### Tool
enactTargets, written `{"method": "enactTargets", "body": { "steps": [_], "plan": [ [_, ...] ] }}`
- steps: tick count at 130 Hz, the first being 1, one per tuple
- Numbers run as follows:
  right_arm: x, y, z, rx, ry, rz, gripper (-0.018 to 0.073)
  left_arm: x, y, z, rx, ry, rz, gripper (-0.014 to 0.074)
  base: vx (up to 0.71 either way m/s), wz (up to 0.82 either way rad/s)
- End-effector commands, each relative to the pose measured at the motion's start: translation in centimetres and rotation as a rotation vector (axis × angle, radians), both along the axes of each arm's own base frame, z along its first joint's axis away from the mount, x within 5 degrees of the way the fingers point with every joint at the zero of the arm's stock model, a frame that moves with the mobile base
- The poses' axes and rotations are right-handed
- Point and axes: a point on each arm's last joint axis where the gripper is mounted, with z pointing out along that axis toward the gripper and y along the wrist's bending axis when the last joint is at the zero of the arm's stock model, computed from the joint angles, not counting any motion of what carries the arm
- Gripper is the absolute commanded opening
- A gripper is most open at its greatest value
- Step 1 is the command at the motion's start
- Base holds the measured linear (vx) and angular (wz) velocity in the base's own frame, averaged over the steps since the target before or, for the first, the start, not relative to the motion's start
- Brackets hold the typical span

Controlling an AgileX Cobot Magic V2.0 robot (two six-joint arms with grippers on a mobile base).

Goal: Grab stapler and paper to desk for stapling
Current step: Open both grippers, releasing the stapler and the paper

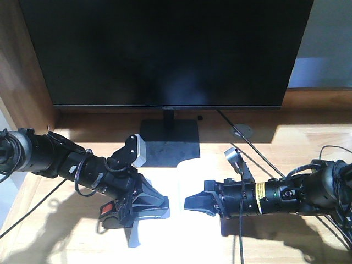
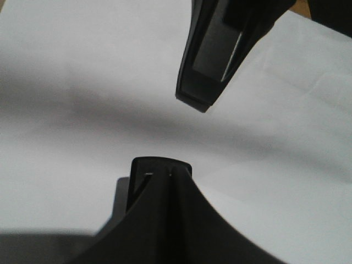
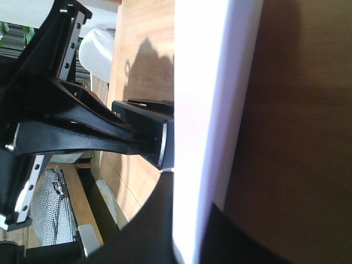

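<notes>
Front view, left claw [image 1: 159, 204] clamping stapler [image 1: 113, 212], paper [image 1: 190, 176] on desk [image 1: 286, 242]

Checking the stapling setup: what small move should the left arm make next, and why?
Probably draw the left claw back a little toward the stapler. Its tips look shut and empty over the paper, facing the right claw, while the stapler's red-patched end sits under the left wrist on the desk, apparently ungripped.
</notes>
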Motion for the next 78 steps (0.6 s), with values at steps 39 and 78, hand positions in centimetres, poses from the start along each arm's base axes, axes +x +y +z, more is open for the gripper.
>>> {"method": "enactTargets", "body": {
  "steps": [39,78],
  "plan": [
    [0.5,0.3,2.1,0.077,-0.070,0.008,-0.0003,-0.3,0.3,6.0,0.025,-0.220,0.000,-0.0006,0.00,0.00],
    [0.5,0.3,2.1,0.077,-0.070,0.008,-0.0002,-1.2,0.9,11.0,0.007,-0.387,0.043,-0.0006,0.00,0.00]
  ]
}}
